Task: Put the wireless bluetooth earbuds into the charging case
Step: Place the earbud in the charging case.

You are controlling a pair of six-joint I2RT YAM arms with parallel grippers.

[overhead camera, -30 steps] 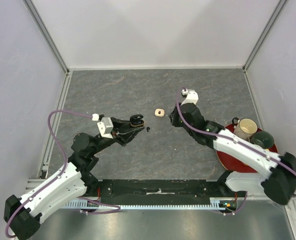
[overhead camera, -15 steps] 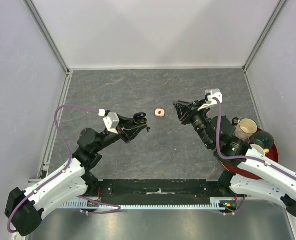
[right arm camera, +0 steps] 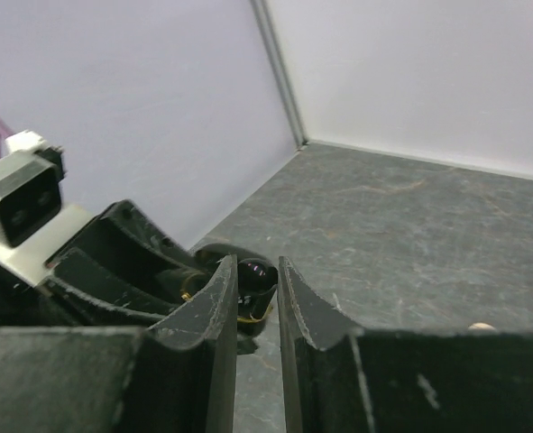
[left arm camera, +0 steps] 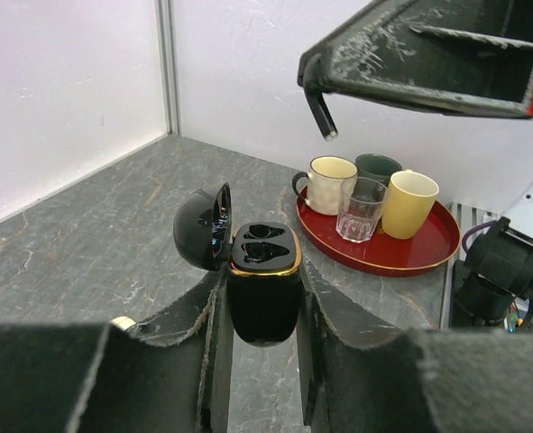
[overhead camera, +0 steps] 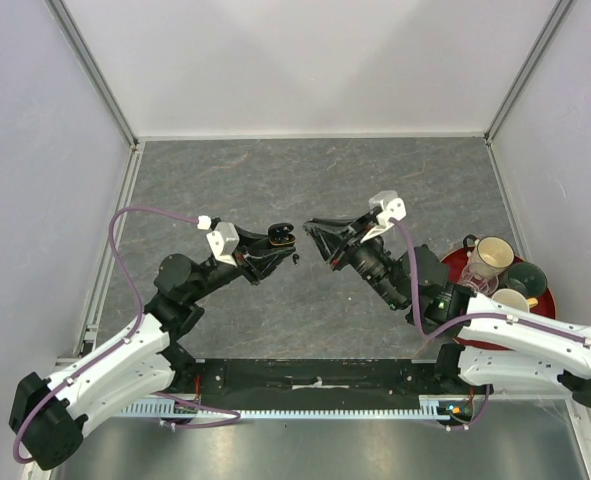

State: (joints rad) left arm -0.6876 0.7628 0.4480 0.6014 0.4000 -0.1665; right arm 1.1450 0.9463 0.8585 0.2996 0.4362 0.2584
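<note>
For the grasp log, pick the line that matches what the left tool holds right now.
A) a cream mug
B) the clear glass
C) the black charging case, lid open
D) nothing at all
C: in the left wrist view the left tool is clamped on the sides of the charging case, whose lid is swung open; the mugs and glass stand apart on the red tray.

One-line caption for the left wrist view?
Left gripper grips the open black charging case upright; right gripper hovers above it.
</note>
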